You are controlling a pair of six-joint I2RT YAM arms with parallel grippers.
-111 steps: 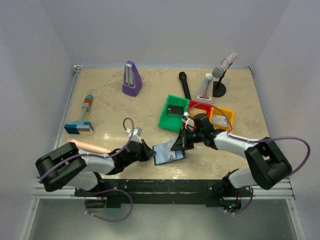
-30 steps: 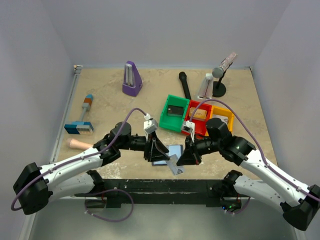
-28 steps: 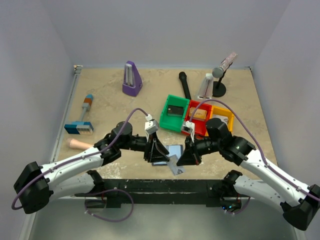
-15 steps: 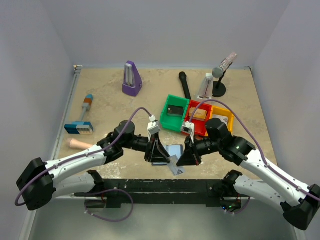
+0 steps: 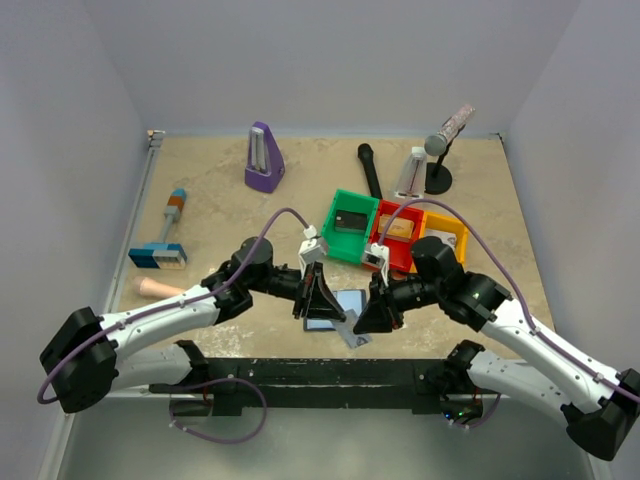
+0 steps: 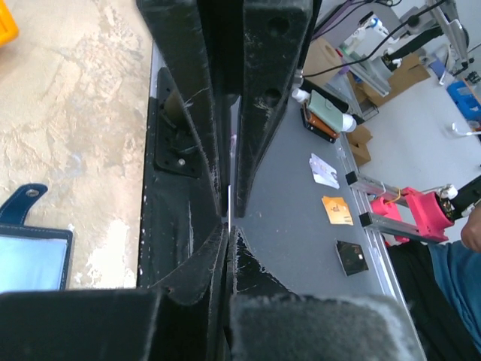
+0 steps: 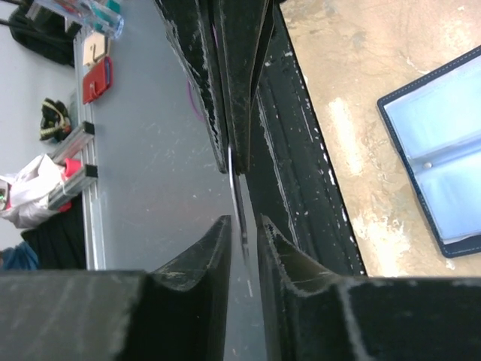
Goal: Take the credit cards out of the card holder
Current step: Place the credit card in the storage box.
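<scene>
Passing credit card point(image 5: 352, 336) mid-air, by look of it: left pincer point(image 6: 228, 218) pressed together on thin edge, right pincer point(image 7: 242, 226) barely apart around it. Emptied-looking card holder point(image 5: 345, 300) lies open on bench point(image 5: 220, 210) between arms, pockets exposed.

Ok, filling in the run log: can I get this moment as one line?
left gripper: shut on credit card | right gripper: jaws slightly apart around same card | card holder: open, flat on table

**Q:** Arms, as shown?
**A:** Both of mine reach forward and bend inward, with the wrists pitched nearly level.
**Q:** Claws?
**A:** My left claw point(image 5: 320, 306) is pressed tight. My right claw point(image 5: 373, 316) has its fingers slightly parted. The two stand near each other.
</scene>
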